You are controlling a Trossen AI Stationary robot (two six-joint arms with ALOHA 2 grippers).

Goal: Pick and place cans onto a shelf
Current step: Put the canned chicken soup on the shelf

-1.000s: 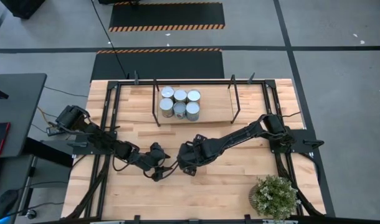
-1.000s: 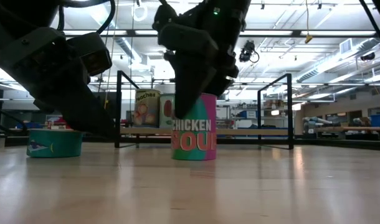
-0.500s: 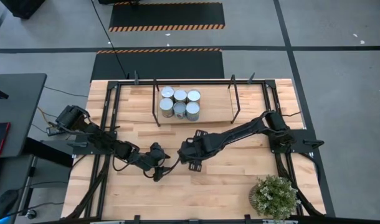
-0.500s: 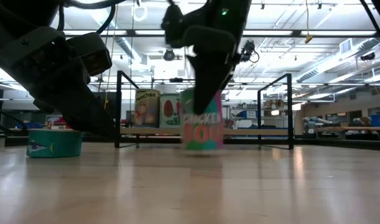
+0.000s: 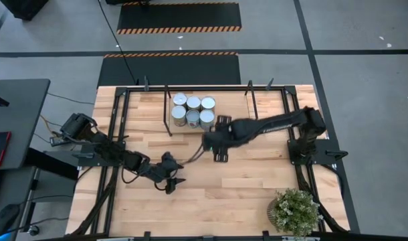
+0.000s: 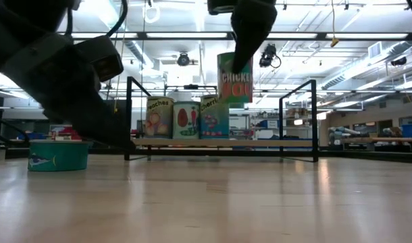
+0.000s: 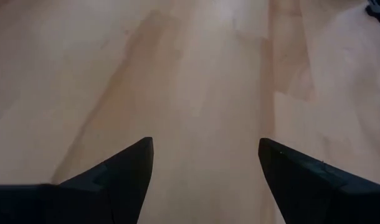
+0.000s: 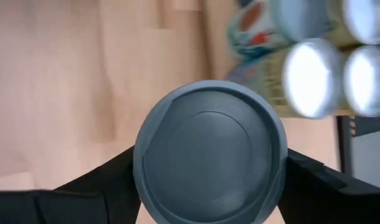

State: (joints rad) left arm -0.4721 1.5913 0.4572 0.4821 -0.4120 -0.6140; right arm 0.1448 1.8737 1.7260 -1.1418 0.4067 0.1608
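My right gripper (image 5: 215, 137) is shut on a green and pink soup can (image 6: 234, 77) with a blue-grey top (image 8: 209, 158). It holds the can in the air just in front of the shelf (image 5: 232, 112). Several cans (image 5: 193, 110) stand on the shelf board's left part, and they also show in the low view (image 6: 186, 118). My left gripper (image 5: 172, 177) is open and empty, low over bare table (image 7: 202, 93). A low teal tin (image 6: 57, 154) stands on the table in the low view; in the high view it is hidden. My right gripper pinches the soup can between its two fingers (image 8: 109, 180), on opposite sides of the can just under its top rim (image 8: 139, 165). The fingers come from above, pointing down. The can hangs upright, lifted clear of the table and higher than the tops of the shelf cans.
Black rod uprights (image 5: 167, 107) (image 5: 252, 106) frame the shelf, whose right part is bare board. A potted plant (image 5: 294, 211) stands at the table's near right corner. My left arm (image 5: 110, 150) lies across the table's left half.
My right gripper has risen and gone toward the table's far edge and the shelf with the soup can. The can stood on the table a second ago and is now lifted clear, still upright. My left gripper has kept still.
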